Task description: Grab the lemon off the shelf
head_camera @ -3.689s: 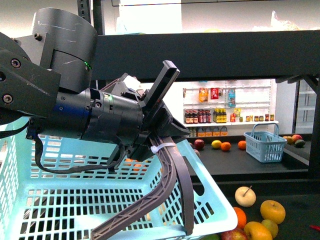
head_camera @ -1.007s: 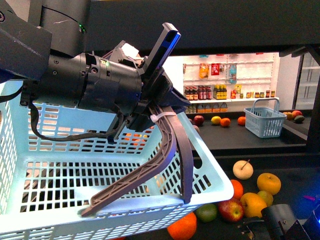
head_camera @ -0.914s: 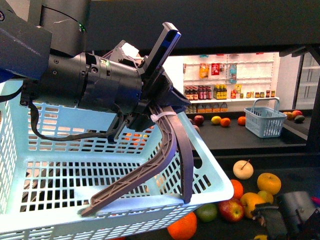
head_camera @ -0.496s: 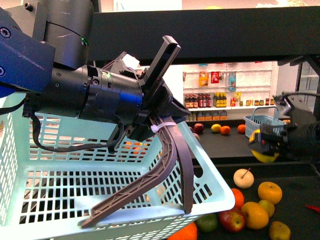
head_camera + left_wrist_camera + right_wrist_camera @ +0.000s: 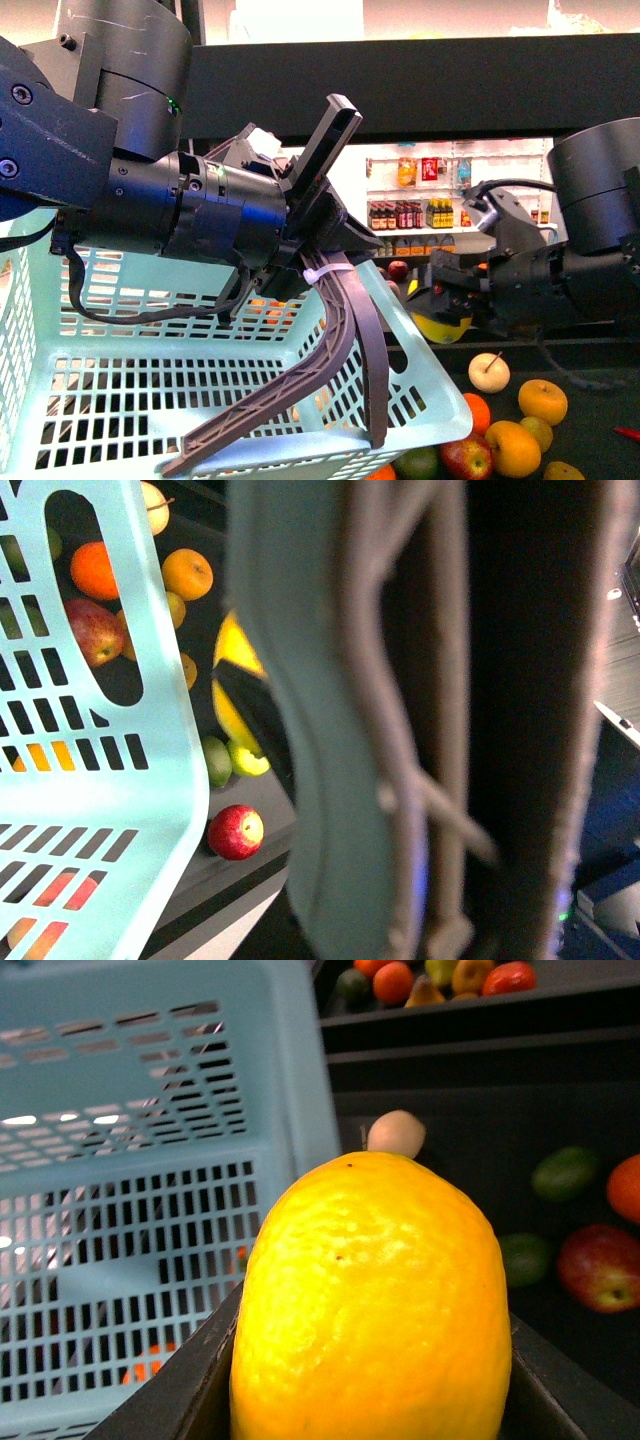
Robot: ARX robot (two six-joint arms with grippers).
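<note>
The bright yellow lemon [image 5: 441,325] [image 5: 370,1300] hangs in the air, with my right gripper [image 5: 447,302] shut on it just right of the basket's rim and above the black shelf [image 5: 590,415]. Its dark fingers [image 5: 150,1415] press both sides of the fruit. A pale blue slatted basket [image 5: 150,400] [image 5: 150,1190] fills the lower left, and my left gripper [image 5: 325,275] is shut on its grey handle [image 5: 340,350] [image 5: 420,740]. In the left wrist view a slice of the lemon [image 5: 238,645] shows past the basket [image 5: 90,740].
Loose fruit lies on the shelf tray below: a cream apple [image 5: 489,372], oranges [image 5: 543,400], a red apple [image 5: 465,457] and a green fruit [image 5: 418,462]. White store shelves of bottles [image 5: 415,215] stand far back. A black upper shelf beam [image 5: 450,90] runs overhead.
My right arm has risen from the lower right fruit tray with the lemon and carried it leftward, close to the basket's right rim. The basket and left arm have shifted only slightly.
</note>
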